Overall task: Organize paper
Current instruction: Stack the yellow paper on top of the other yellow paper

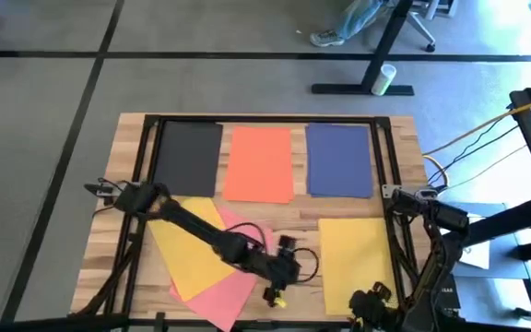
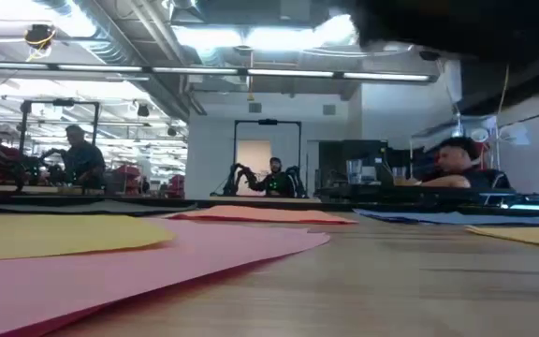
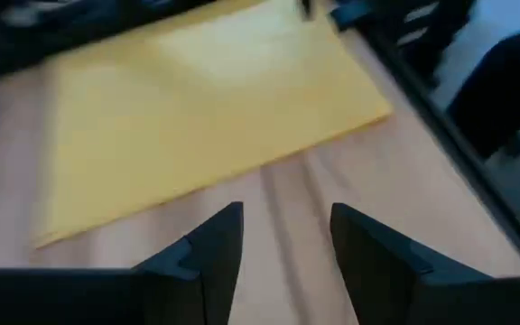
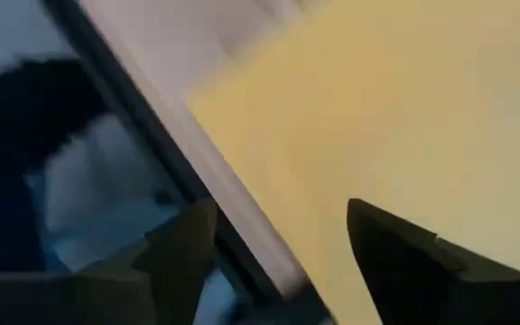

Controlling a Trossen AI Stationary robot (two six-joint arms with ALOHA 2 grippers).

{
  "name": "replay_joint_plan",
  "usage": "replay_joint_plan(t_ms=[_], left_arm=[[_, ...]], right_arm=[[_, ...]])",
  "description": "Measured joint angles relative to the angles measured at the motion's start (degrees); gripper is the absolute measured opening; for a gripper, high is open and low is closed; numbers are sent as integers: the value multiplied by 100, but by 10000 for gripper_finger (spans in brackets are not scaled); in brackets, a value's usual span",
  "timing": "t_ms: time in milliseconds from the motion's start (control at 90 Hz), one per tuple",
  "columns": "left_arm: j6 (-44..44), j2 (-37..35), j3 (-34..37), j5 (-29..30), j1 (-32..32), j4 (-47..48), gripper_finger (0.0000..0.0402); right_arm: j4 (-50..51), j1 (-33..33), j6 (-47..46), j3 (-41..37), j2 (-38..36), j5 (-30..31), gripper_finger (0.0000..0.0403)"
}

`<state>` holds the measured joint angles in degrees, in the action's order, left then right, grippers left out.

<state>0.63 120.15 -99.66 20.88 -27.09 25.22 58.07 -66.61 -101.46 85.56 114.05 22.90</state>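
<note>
Nearest to the low camera lies the pink sheet (image 2: 138, 267), flat on the table (image 1: 298, 214), with a yellow sheet (image 2: 59, 234) partly over it. From above we see three sheets in a tidy row along the far edge: the black sheet (image 1: 188, 157) at about 11 o'clock, the orange-red sheet (image 1: 259, 163) at 12 o'clock and the navy blue sheet (image 1: 339, 160) at 1 o'clock. We judge this row to be the ordered part, because the edges run parallel and the sheets do not touch. At 7 o'clock the yellow and pink sheets are still crossed and tilted, so they probably wait for sorting. A second yellow sheet (image 1: 355, 260) lies straight at 5 o'clock. Our left gripper (image 1: 277, 293) reaches to 6 o'clock, between the pink sheet and this second yellow sheet; its fingers are spread and hold nothing, above bare wood. Our right gripper (image 4: 283, 248) waits at the near right corner, fingers also spread and empty, over the edge of the second yellow sheet.
</note>
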Motion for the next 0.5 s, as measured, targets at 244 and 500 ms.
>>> replay_joint_plan(t_ms=[244,500], left_arm=[[-2317,-1010,346,1096,-498,3109,155],[-5589,-1801,1986,1666,-1480,4344,155]], right_arm=[[34,1365,2523,-92,-8,206,243],[-2188,3041,6253,-102,4,195,243]])
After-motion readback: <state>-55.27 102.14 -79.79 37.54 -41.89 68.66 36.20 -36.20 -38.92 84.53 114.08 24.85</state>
